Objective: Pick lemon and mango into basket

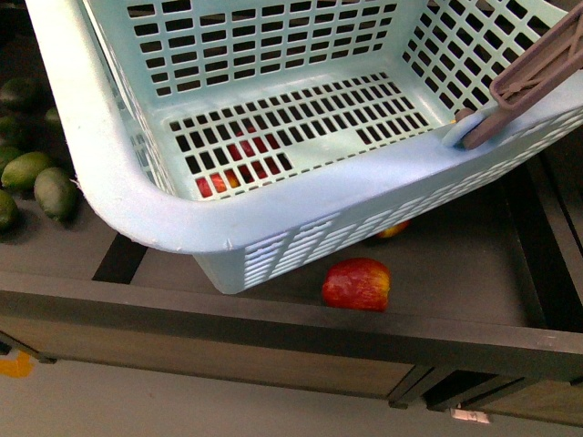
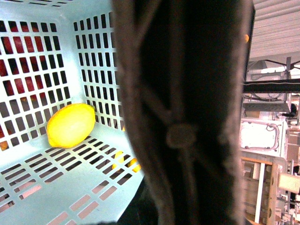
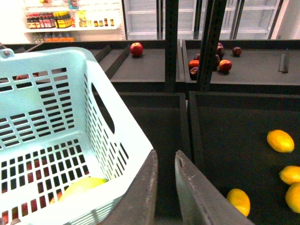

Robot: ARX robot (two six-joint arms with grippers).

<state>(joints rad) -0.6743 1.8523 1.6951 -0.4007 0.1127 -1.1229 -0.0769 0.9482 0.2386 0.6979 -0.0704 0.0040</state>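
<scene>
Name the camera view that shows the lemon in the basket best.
Left wrist view: the lemon lies whole and unblocked on the basket floor. The right wrist view shows only part of it behind the basket's near wall; the front view shows none.

A: What's behind the dark partitioned bench (image 3: 225,140)?
B: Glass-door coolers (image 3: 243,16) and a brightly lit shelf of bottles (image 3: 56,19), both behind it.
A: Below the bench?
B: Pale grey floor (image 1: 182,405).
</scene>
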